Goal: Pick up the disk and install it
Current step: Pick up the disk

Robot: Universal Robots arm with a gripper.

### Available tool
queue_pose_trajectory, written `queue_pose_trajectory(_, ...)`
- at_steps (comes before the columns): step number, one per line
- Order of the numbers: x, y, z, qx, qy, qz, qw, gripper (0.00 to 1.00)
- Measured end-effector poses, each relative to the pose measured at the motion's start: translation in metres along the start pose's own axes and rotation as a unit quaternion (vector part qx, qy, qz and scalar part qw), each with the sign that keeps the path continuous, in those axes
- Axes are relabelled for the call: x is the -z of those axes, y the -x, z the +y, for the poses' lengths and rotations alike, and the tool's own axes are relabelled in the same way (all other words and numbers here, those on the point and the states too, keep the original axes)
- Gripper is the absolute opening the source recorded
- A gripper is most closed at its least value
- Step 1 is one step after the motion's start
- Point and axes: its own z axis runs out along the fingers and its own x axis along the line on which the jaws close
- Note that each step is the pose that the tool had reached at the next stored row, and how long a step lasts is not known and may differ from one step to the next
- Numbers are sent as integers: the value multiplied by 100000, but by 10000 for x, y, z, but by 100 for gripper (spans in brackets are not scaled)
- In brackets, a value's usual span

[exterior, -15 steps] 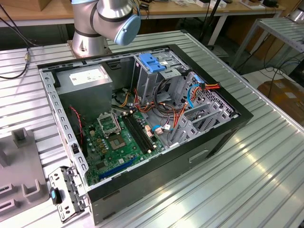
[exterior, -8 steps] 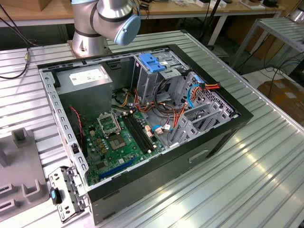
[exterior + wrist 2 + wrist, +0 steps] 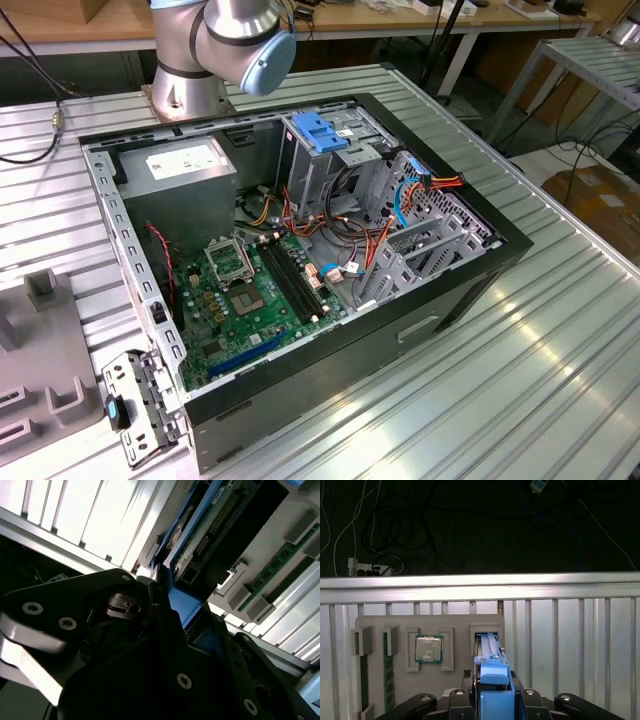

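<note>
The disk [image 3: 487, 647] stands on edge in a slot of the grey parts tray [image 3: 455, 622], and its blue side rail [image 3: 493, 677] faces the camera. In the second wrist view the disk [image 3: 220, 525] shows its green circuit board and a blue rail. My gripper [image 3: 494, 692] has a black finger on each side of the blue rail and is shut on the disk. The same grip shows in the second wrist view, where the gripper [image 3: 176, 611] clamps the rail. The open computer case [image 3: 480, 290] lies on the table, with a drive cage [image 3: 320, 165] carrying a blue bracket.
The tray also holds a processor chip [image 3: 429, 648] and a green memory stick [image 3: 388, 672]. Inside the case are the grey power supply box [image 3: 185, 170], the motherboard [image 3: 250, 290] and loose cables [image 3: 400, 200]. The arm's base [image 3: 200, 70] stands behind the case. The ribbed metal table [image 3: 540, 370] ends at a rail [image 3: 480, 587].
</note>
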Motion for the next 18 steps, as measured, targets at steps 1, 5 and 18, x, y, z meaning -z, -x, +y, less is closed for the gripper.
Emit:
queue_pose_trajectory(1, 18, 0, 0, 0, 1, 1, 100000, 37)
queue_pose_trajectory(5, 105, 3, -1, 1, -4, -1, 100000, 37)
queue_pose_trajectory(18, 423, 14, -4, 1, -2, 0, 100000, 37)
